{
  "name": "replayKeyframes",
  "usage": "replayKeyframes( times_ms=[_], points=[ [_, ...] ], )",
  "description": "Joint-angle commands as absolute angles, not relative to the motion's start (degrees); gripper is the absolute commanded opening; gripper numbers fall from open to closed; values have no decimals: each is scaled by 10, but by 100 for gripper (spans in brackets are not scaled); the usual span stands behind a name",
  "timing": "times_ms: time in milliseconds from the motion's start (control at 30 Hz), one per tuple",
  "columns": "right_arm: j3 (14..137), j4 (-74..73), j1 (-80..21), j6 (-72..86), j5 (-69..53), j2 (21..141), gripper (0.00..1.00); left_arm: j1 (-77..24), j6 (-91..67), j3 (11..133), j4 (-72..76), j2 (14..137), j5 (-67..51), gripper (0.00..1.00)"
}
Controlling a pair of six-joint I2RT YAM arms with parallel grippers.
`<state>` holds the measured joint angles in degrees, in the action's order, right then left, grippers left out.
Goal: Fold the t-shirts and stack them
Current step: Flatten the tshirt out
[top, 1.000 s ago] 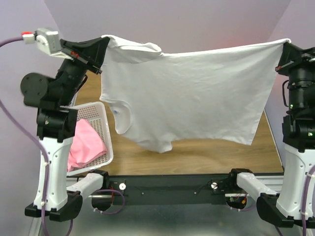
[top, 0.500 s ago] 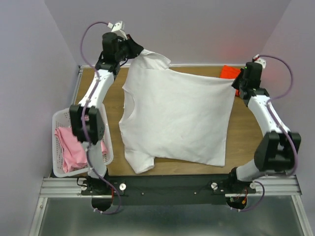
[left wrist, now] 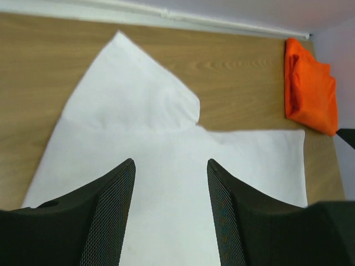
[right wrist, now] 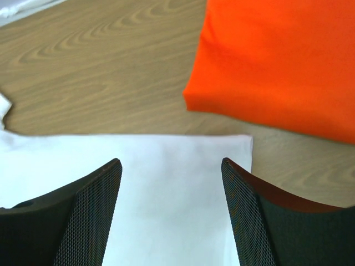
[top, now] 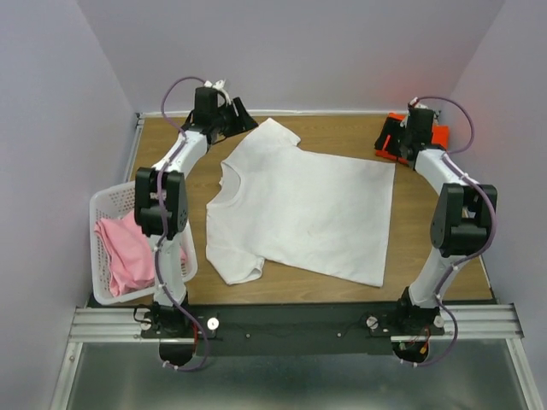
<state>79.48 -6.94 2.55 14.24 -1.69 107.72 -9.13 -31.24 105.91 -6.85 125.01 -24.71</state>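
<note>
The white shirt [top: 299, 213], held up taut a second ago, now lies spread flat mid-table. My left claw [left wrist: 171, 177] gapes partway and right claw [right wrist: 172, 172] wide, both empty over its far corners. Folding can start, I reckon. The orange shirt [right wrist: 272, 61] waits folded, far right.

The white shirt [top: 299, 213] is showing soft matt cloth, faintly creased; the orange shirt [right wrist: 272, 61] is looking smoother. The counter [top: 342, 137] is showing satiny wood grain, the basket [top: 94, 248] white plastic lattice. The left gripper [left wrist: 170, 162] is showing matt black, finely meshed fingers [left wrist: 108, 221].
</note>
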Motion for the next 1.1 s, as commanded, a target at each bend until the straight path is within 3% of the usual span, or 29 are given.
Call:
replayKeyframes(
  times_ms=[0, 267, 533, 1067],
  points=[
    [738, -76, 13, 136, -76, 1024, 79, -97, -287, 922, -69, 1142, -241, 63],
    [644, -98, -18, 155, -128, 968, 79, -109, -227, 781, -132, 1068, -193, 63],
    [599, -122, -20, 170, -171, 1012, 79, -116, -207, 688, -138, 1055, -189, 63],
    [651, -170, -18, 187, -85, 1102, 80, -116, -209, 777, -174, 1179, -156, 64]
  ],
)
